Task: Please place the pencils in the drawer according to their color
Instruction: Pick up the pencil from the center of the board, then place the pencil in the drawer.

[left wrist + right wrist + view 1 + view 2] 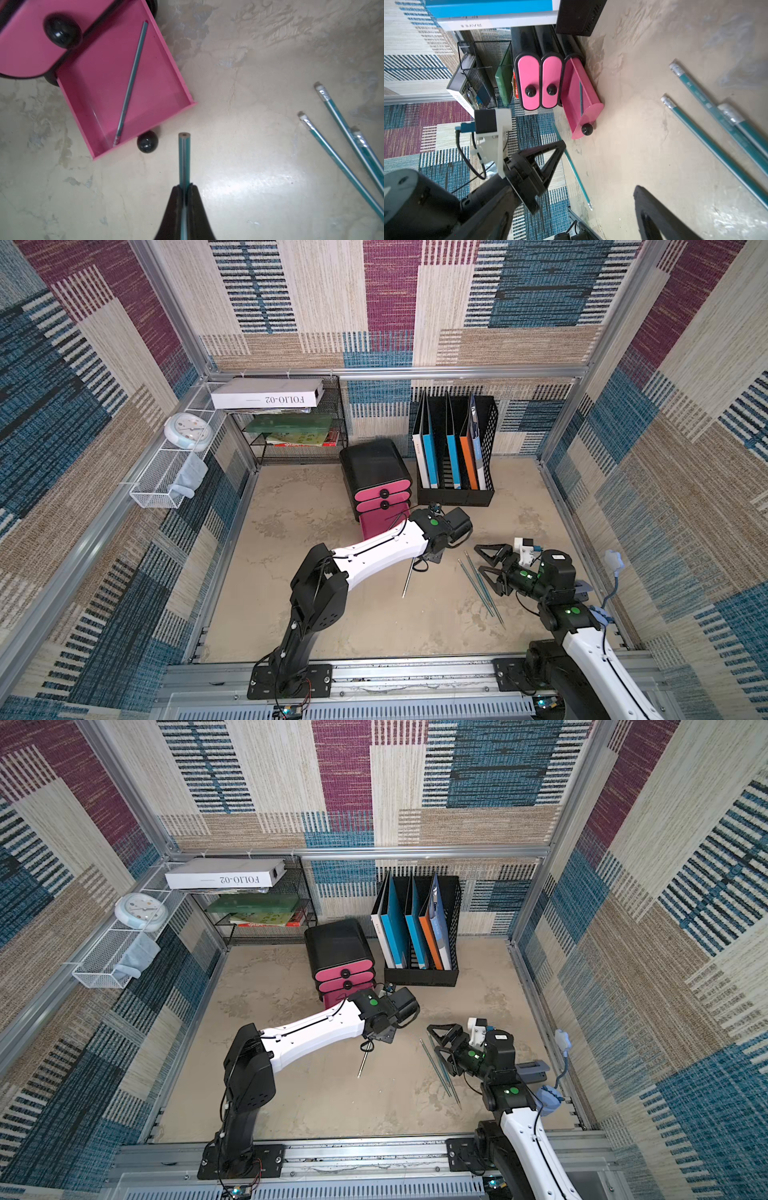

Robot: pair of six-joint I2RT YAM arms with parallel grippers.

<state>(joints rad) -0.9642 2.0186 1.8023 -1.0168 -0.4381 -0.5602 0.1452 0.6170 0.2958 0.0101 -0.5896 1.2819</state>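
Teal and thin, a pencil is clamped between the closed left jaws at lower centre, near the open drawer at upper left, where another pencil lies. It is judged light, stiff and slippery; a mid-shaft grip is advised. The right jaws are spread and empty.

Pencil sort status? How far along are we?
Done: bottom drawer is pulled open with one teal pencil lying in it. In hand: left gripper is shut on a second teal pencil. Left: three teal pencils lie on the table by the open right gripper; upper two drawers closed. No black or yellow pencils in view.
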